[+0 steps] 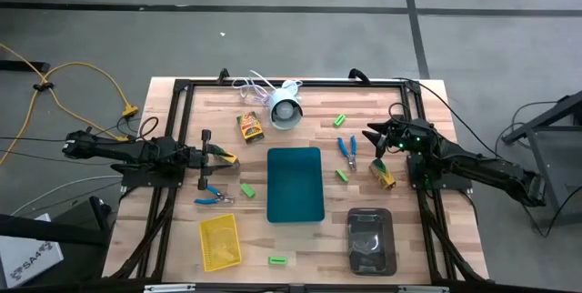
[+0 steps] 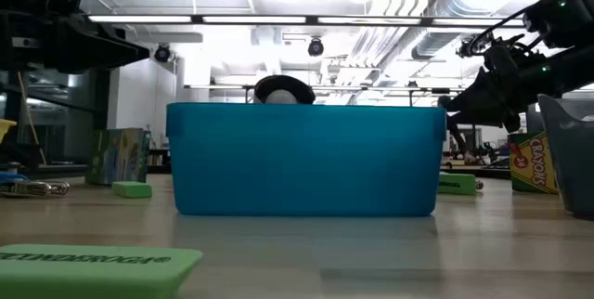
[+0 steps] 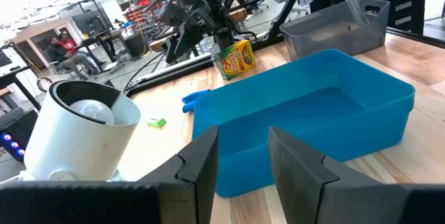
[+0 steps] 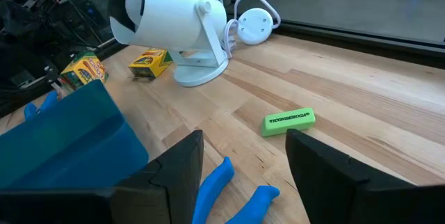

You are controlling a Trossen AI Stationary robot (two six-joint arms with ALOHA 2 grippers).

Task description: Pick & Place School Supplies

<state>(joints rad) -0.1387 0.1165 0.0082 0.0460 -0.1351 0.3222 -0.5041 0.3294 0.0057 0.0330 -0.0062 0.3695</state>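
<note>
Blue-handled scissor-like tool lies just below my right gripper, whose fingers gape wide and empty, its handles running forward between them. Beyond, toward the table's far edge, rests a green rectangular eraser.

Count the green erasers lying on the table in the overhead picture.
4: one eraser near the white lamp, one right of the teal tray, one left of it, one beside the yellow tray. Others may be hidden.
</note>
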